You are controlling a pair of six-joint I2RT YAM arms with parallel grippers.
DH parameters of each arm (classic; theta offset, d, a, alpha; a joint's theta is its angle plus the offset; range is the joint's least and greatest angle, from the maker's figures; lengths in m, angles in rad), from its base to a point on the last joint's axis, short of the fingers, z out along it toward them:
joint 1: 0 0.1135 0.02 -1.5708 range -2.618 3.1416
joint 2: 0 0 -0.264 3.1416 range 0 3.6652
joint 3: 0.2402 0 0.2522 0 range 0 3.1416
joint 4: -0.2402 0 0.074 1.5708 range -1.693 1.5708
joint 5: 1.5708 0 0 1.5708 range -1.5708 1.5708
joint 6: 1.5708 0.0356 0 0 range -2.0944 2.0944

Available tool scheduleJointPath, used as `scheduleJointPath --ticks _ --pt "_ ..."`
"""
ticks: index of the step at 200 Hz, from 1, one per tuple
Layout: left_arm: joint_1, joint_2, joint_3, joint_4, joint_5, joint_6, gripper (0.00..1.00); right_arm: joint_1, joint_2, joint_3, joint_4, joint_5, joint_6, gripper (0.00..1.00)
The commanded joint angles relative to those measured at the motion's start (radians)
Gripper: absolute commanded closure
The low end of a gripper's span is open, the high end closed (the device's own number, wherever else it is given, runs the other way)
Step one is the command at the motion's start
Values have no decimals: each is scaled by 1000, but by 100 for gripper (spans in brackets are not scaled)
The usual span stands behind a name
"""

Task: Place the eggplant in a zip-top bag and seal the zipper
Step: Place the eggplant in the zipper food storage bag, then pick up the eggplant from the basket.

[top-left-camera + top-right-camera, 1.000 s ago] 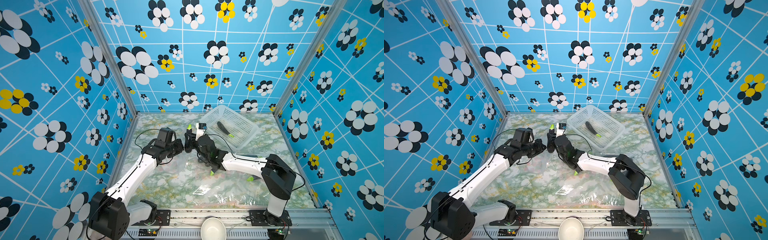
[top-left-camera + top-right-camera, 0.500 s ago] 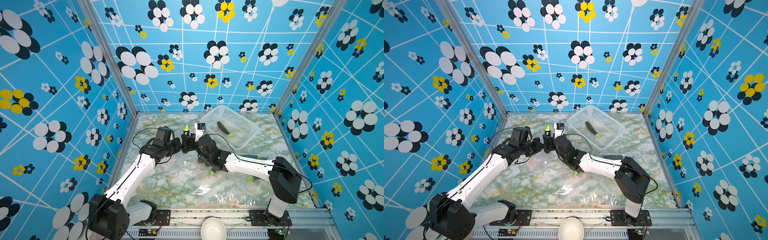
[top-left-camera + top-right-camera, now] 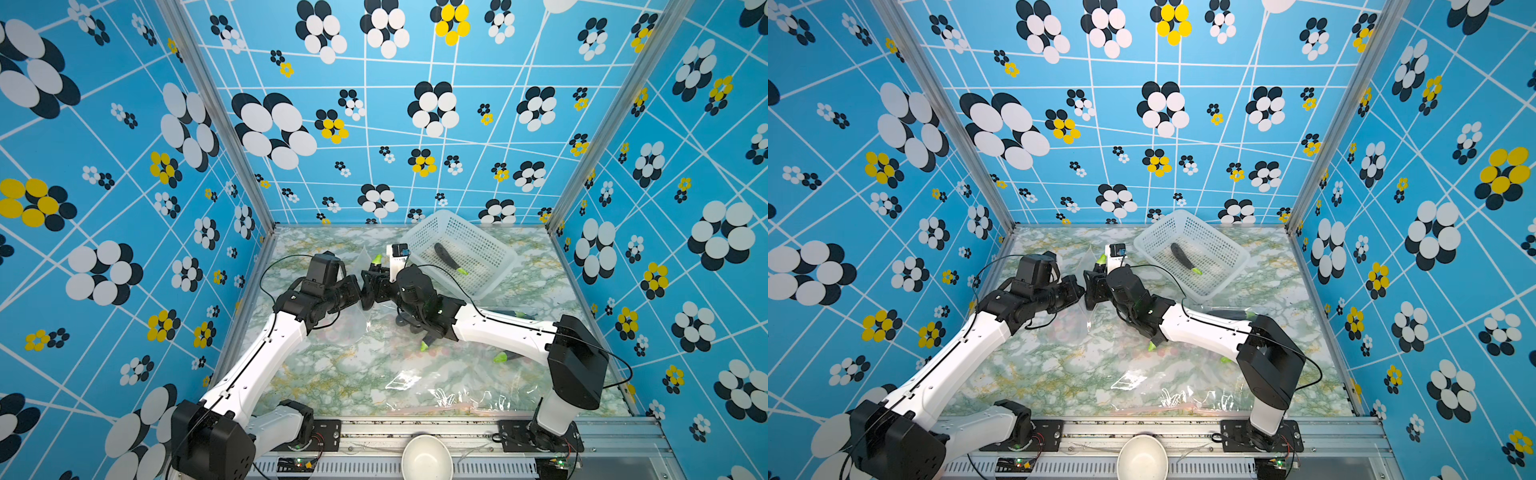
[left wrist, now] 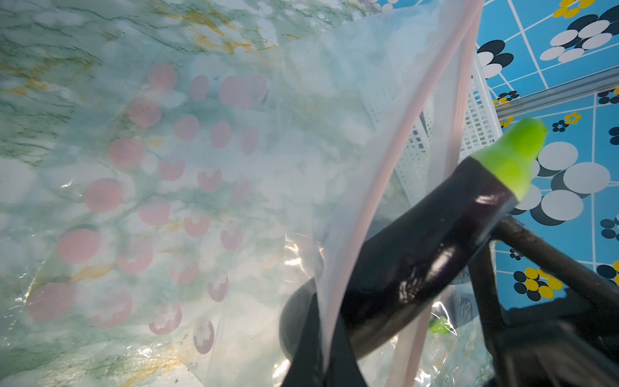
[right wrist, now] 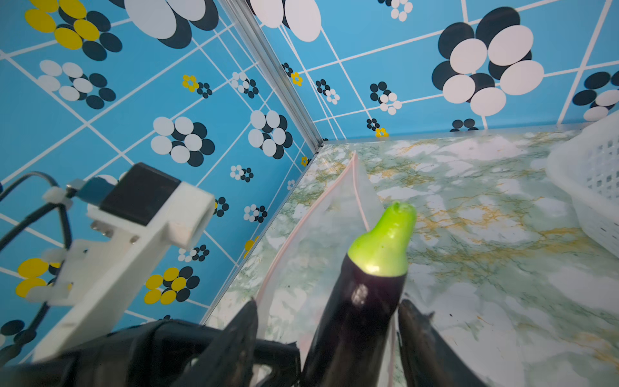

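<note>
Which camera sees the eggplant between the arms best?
Left wrist view: the eggplant shows nearly whole, bottom inside the bag. Right wrist view shows its upper half; both top views, just the green tip and some of the dark body.

Blue flower-patterned walls (image 3: 415,62), green-marbled tabletop (image 3: 332,374)

Eggplant (image 5: 360,311) — lower end cut off by the right wrist view's edge.

We look down in both top views from high above the six o'clock edge toward twelve, taking in the whole table (image 3: 540,257) with the basket (image 3: 419,237) near one o'clock. Our left wrist camera sits close against the zip-top bag (image 4: 201,167) and eggplant (image 4: 418,251), facing about two o'clock. Our right wrist camera is just as close, shares both, and faces the eleven o'clock corner.
</note>
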State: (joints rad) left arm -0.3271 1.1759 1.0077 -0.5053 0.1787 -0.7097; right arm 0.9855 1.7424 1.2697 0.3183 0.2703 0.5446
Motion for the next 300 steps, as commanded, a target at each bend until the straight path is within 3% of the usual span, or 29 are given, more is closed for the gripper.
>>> scheduleJointPath --ticks 1,78,105,128,163,196,300 --pt "10 -10 36 -27 -29 27 100 3 -7 36 -41 -58 -32 33" --pt "11 -6 58 -63 -53 59 100 -42 -128 15 -150 -121 -43 35" --pt "11 -3 54 -67 -55 61 100 -128 -158 60 -316 -160 -46 35" --pt "10 -2 47 -61 -53 61 100 -266 -138 114 -497 -245 -84 36" --pt "9 -2 47 -61 -50 58 100 -467 -49 174 -633 -351 -177 37" --pt "10 -6 46 -62 -58 56 100 -584 82 263 -705 -341 -268 38" --pt "11 -1 58 -99 -90 64 100 -698 474 545 -781 -325 -379 39"
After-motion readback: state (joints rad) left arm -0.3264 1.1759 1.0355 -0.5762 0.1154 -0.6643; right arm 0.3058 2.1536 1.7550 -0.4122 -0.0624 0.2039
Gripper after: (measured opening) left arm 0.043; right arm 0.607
